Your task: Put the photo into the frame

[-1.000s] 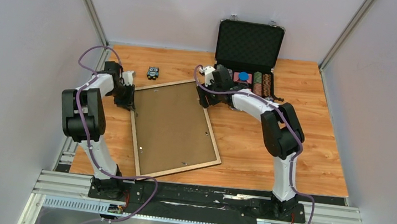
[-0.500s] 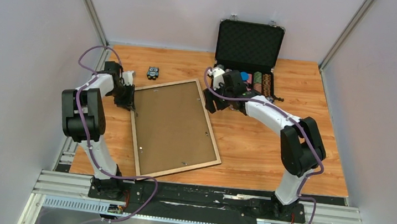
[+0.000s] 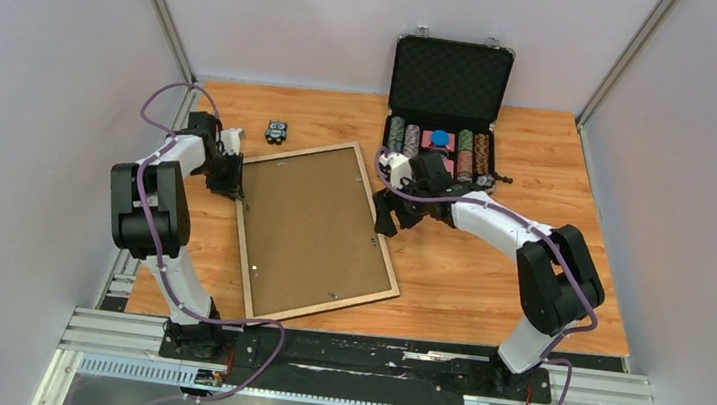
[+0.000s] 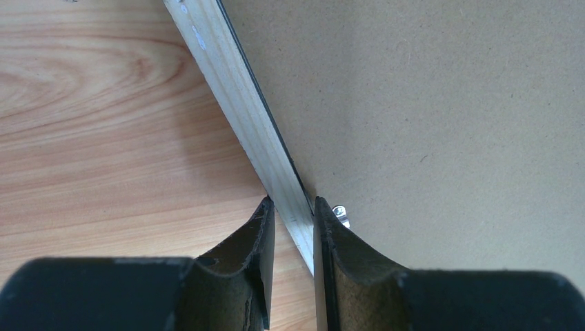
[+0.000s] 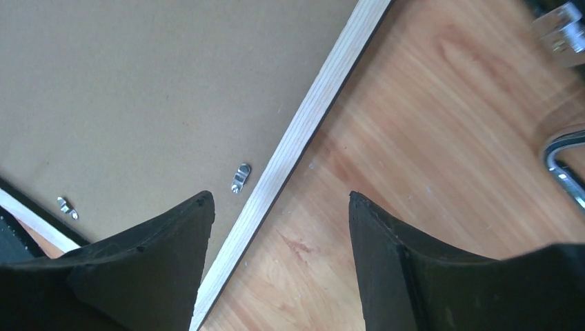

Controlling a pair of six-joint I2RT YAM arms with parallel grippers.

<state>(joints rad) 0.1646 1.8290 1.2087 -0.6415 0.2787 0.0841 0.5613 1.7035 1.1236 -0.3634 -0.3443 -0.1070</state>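
The frame (image 3: 323,307) lies flat on the table, light wood rails up, with a brown backing panel (image 3: 317,228) filling it. My left gripper (image 3: 231,187) is shut on the frame's left rail (image 4: 234,89); one finger sits on the table side, the other over the panel (image 4: 428,103). My right gripper (image 3: 385,220) hovers open over the right rail (image 5: 310,117), holding nothing, its fingers straddling the rail and bare table. A small metal tab (image 5: 241,177) sits on the panel next to that rail. The photo is hidden from every view.
An open black chip case (image 3: 448,81) stands at the back right, chips in its tray just behind my right arm. A small dark object (image 3: 275,132) lies beyond the frame's far left corner. White walls enclose the table on three sides.
My right arm has drawn back from the frame's far right corner along the right rail toward me, and its jaws have widened. The left gripper and the frame have not moved.
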